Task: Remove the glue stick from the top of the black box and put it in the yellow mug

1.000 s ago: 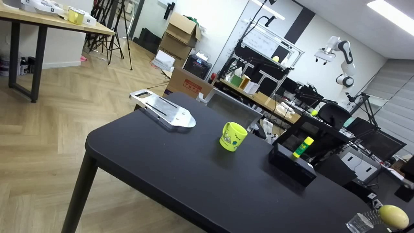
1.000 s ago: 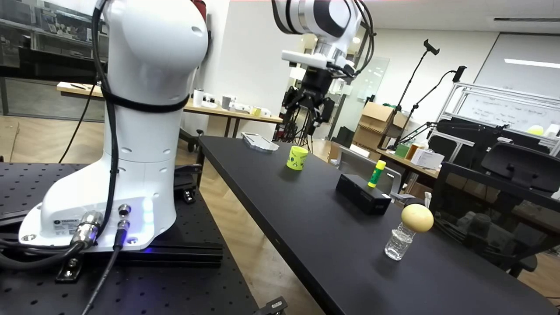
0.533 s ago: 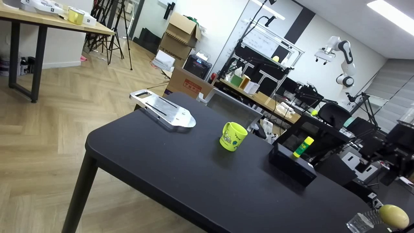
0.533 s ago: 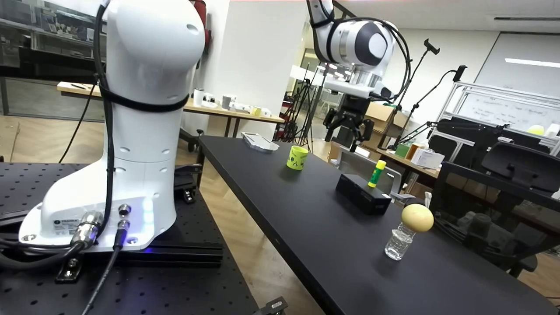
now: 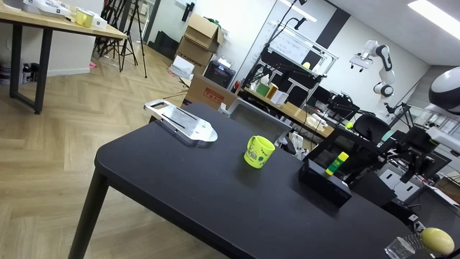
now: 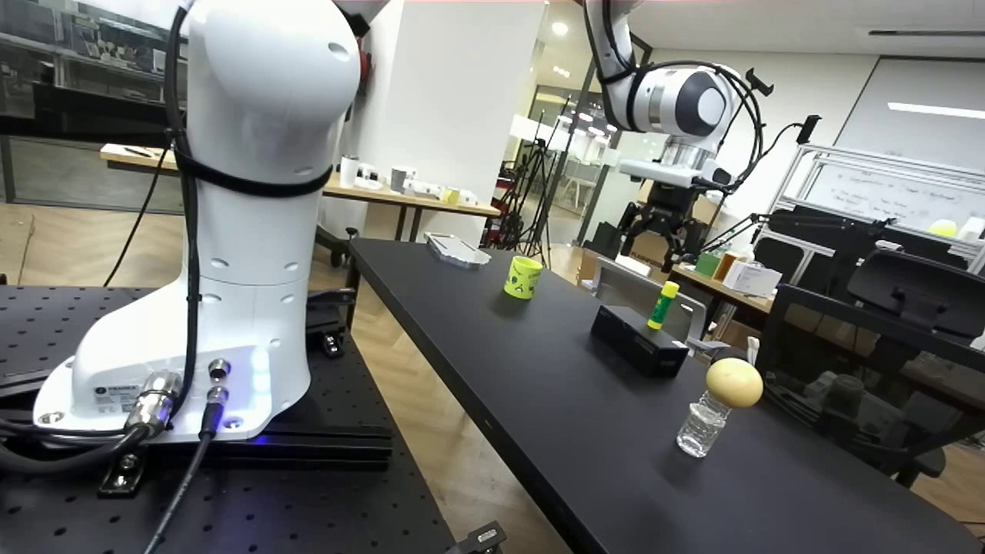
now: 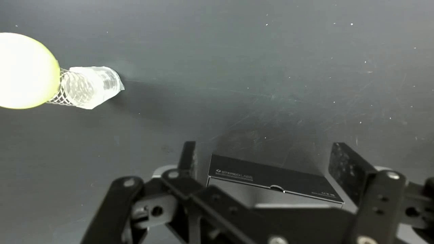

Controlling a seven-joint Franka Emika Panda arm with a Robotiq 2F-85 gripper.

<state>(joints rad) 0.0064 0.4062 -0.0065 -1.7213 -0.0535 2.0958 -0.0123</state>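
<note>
The stick (image 6: 662, 306) stands on end atop the box (image 6: 636, 344); above box height, the gripper (image 7: 265, 159) is spread wide, holding nothing. The stick should be light, stiff, easily toppled: pinch it mid-height

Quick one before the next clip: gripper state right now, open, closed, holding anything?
Gripper: open, holding nothing; the glue stick stands on the black box.

Table (image 5: 215, 201), metal plate (image 5: 197, 130), mug (image 5: 257, 154), box (image 5: 321, 186), jar (image 6: 701, 429)
</note>
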